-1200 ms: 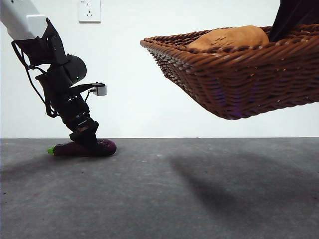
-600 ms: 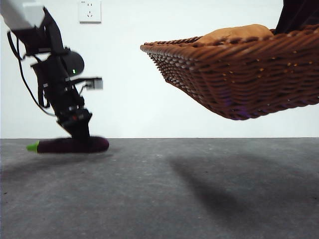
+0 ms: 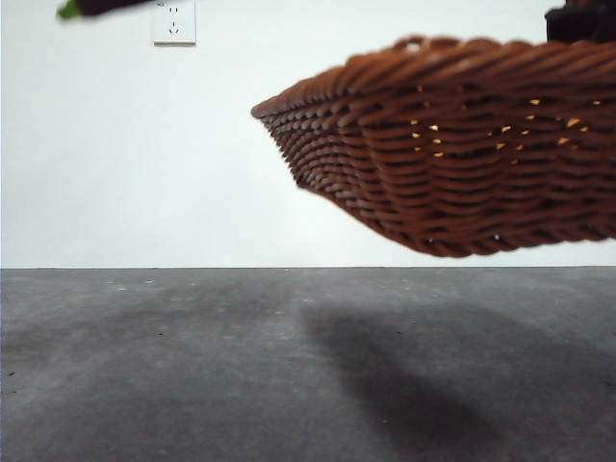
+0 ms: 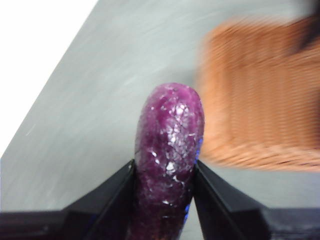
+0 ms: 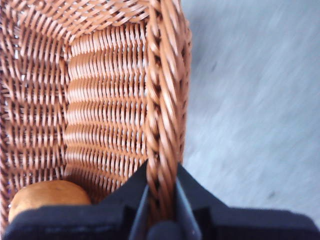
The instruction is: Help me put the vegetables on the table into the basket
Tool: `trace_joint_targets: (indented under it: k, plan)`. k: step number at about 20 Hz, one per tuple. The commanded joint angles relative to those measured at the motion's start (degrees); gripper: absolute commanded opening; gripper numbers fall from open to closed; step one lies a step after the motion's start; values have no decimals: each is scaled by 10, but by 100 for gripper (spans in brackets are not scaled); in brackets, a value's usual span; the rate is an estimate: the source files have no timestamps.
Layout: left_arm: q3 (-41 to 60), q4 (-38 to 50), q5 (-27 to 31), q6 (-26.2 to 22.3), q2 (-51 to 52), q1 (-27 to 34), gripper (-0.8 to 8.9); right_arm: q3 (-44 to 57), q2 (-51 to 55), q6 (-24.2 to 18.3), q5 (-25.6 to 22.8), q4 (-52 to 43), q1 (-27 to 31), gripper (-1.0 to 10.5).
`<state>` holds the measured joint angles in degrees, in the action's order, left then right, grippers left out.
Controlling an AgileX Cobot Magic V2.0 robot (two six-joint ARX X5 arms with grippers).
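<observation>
The left gripper (image 4: 164,172) is clamped on the eggplant (image 4: 169,145), one black jaw on each side of its purple body. In the front view only the green stem end of the eggplant (image 3: 69,11) shows, at about 11 o'clock, high above the table (image 3: 192,366). The right gripper (image 5: 161,192) is closed on the braided rim of the basket (image 5: 162,100) and holds the basket (image 3: 462,154) in the air, at about 2 o'clock (its shadow lies on the table). The tuber (image 5: 47,197) lies inside the basket, near the gripped rim.
</observation>
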<state>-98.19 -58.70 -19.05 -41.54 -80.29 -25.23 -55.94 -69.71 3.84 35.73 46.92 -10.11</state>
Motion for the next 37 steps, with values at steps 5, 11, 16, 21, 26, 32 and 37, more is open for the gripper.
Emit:
trace_joint_targets:
  k: [5,11,16,21,26,32,37]
  plan:
    - [2,-64,143,-30,-34,-264,-6,52,1,8,59,-24,-37,-12]
    - [2,-65,146,-45,-141,-321,-6,52,1,10,56,-27,-79,-12]
    - [2,-69,146,-45,-198,-329,-6,52,1,10,56,-34,-79,-12]
    - [2,-85,119,-22,-225,-324,109,52,1,5,56,-36,-79,-12]
    - [2,-85,120,8,-225,-316,346,52,1,4,56,-37,-79,-12]
    - [1,-80,123,68,-155,-257,345,52,1,16,45,-62,-79,-12]
    - [1,-51,122,225,22,-134,-7,49,1,69,-17,-148,-78,-12]
